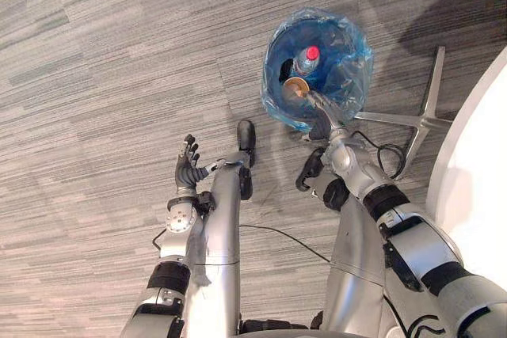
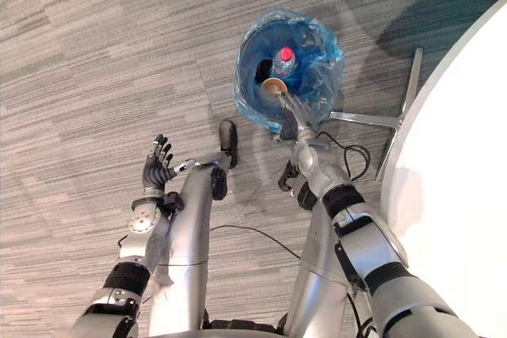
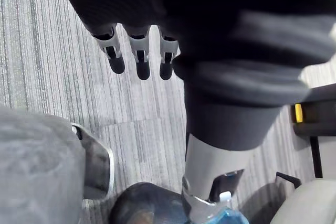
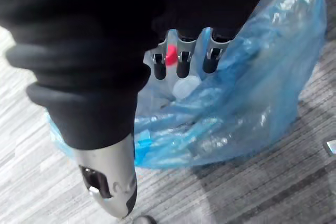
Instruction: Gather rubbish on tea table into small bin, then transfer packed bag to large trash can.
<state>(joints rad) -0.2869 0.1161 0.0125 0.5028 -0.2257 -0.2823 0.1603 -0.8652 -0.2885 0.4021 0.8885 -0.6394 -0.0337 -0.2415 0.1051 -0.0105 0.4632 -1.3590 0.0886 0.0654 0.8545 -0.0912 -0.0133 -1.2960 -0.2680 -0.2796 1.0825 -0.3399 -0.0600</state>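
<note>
Floor: grey striped carpet [image 1: 103, 77], running under everything in the head views.
Small bin [image 1: 279, 106]: stands on the carpet, lined with a blue bag [image 1: 352, 61] whose mouth is open.
Inside the bin: a bottle [image 1: 304, 62] with a red cap, a round brown piece [image 1: 297, 87] just nearer the robot than the bottle, and something dark beside them that I cannot tell.
Right hand [image 1: 319, 110]: at the bin's near rim, fingers [image 4: 181, 64] straight over the bag's mouth, thumb stretched away, nothing held.
Left hand [image 1: 188, 165]: well apart from the bin on the robot's left, above bare carpet, fingers spread and relaxed, empty.
Table base [image 1: 424, 116]: silver legs on the carpet just right of the bin.
White table [image 1: 475, 172]: its curved edge lies right of the bin, beyond the table base.
</note>
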